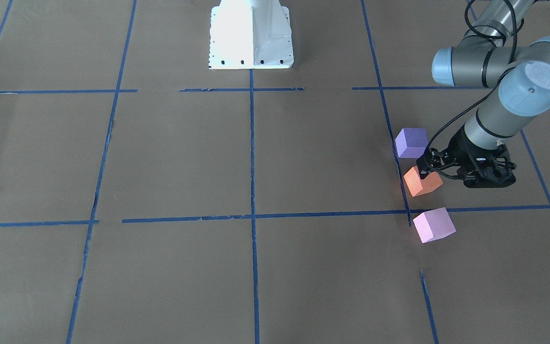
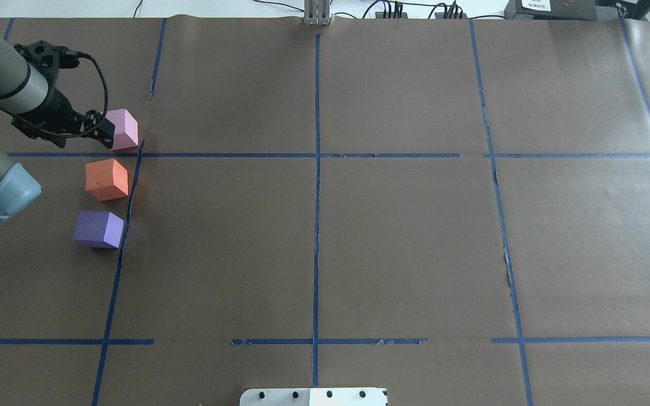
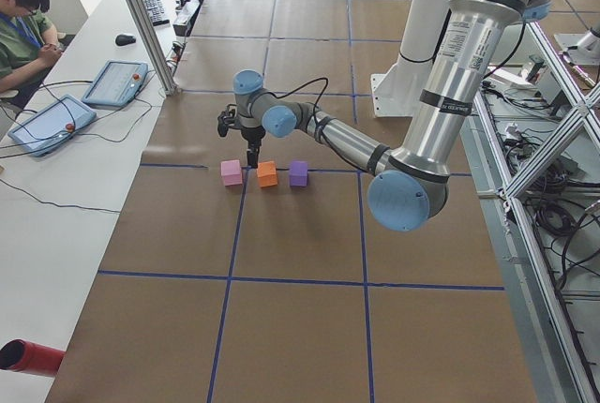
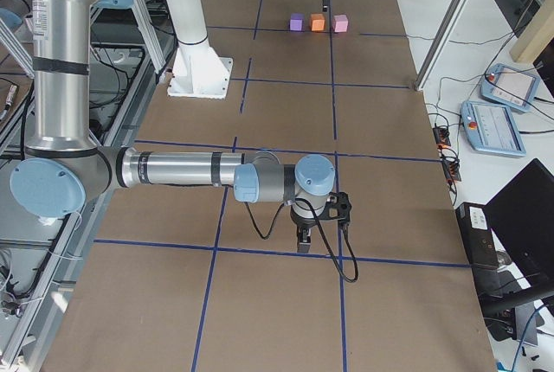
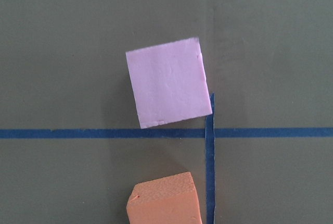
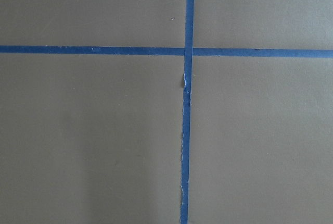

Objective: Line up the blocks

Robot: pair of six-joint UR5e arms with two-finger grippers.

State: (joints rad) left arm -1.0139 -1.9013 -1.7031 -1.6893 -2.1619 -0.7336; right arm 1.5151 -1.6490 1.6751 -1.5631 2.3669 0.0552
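- Left gripper (image 2: 105, 132) hangs raised off the table with nothing in it. Its jaws look wide apart, though the tips are small and dark in every view, so I hold that loosely.
- I judge it is held high and empty because all three blocks sit flat on the table (image 2: 359, 237) and none needs carrying.
- From this height my wrist camera takes in the far end of the row.
- Pink block (image 2: 123, 128) lies just below my fingertips, a little off to one side. It is apart from them and turned slightly askew.
- Orange block (image 2: 107, 179) comes next, back toward my base from the gripper, near the pink one with a gap between them.
- Purple block (image 2: 98, 229) is farthest back from the gripper, past the orange one, again with a gap.
- Orange and purple sit just beside one blue tape line (image 2: 124, 225), and the pink one sits at its end. I take the tape to be the guide, and the row looks about finished, bar that twist.
- Right gripper (image 4: 303, 240) is raised over a tape crossing, well apart from the blocks. I cannot tell whether its jaws are apart or together.
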